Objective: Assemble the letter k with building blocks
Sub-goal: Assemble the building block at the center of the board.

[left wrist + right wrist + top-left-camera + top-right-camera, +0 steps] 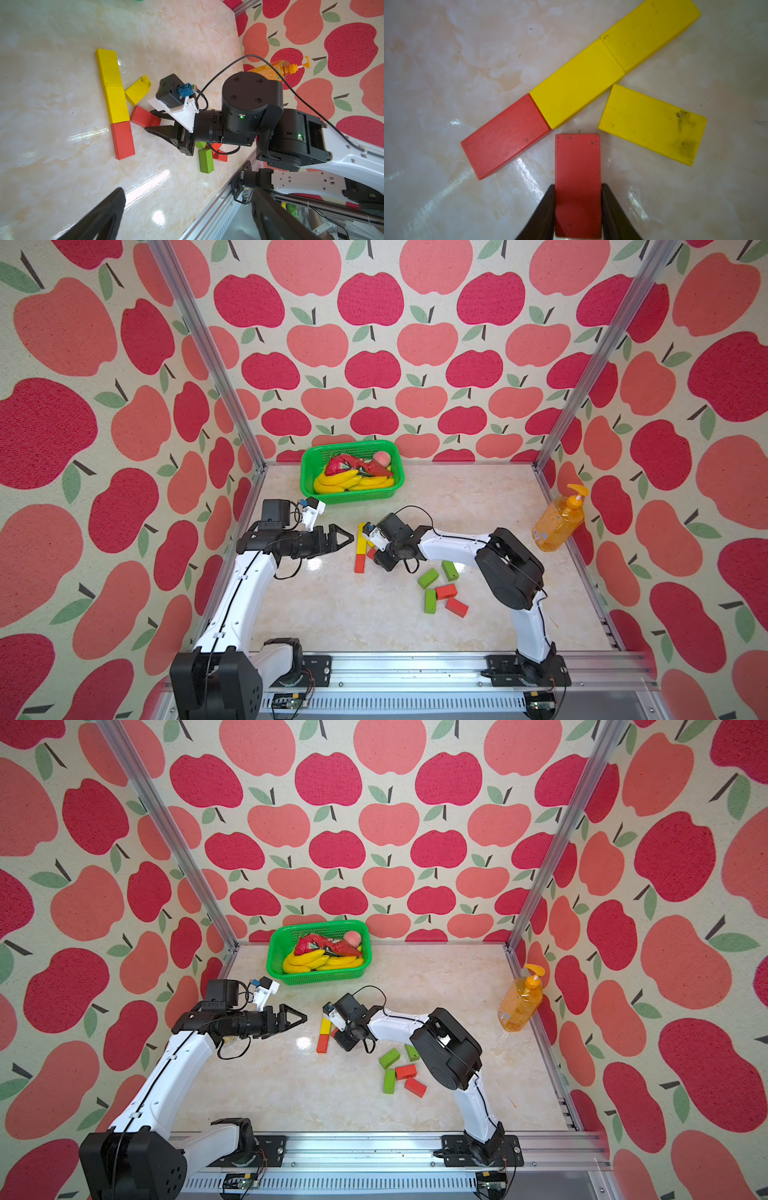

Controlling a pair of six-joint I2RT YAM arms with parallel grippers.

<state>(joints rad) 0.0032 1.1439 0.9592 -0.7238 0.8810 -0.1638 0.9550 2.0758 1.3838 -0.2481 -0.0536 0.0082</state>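
Red block [577,158]: held by the right gripper [578,187], jaws closed against its two long sides at the rear half. Its free end pointed at the stem [577,83], just beside the joint between the stem's red block and its middle yellow one; whether they touched could not be told. The stem was a straight row of two yellow blocks and one red, end to end. The block looked rigid, light and smooth-painted, with square edges, so a firm pinch across the narrow width seemed right. A hold nearer the middle would likely resist twisting better than one at the tail. On the glossy table [332,614] it would probably slide at a slight nudge, and so would the stem. The slanted yellow block [652,124] lay on the same side of the stem, one corner close to the joint of the two yellows, forming the upper arm. The loose blocks [446,591], three green and two red, sat in a cluster well apart from the stem, on the right arm's side. The left gripper [343,537] hung near the stem on its opposite side, fingers spread wide and holding nothing. The basket [309,472] stood beyond the stem by the back wall. The soap bottle [557,522] stood far from the stem, by the side wall past the right arm.
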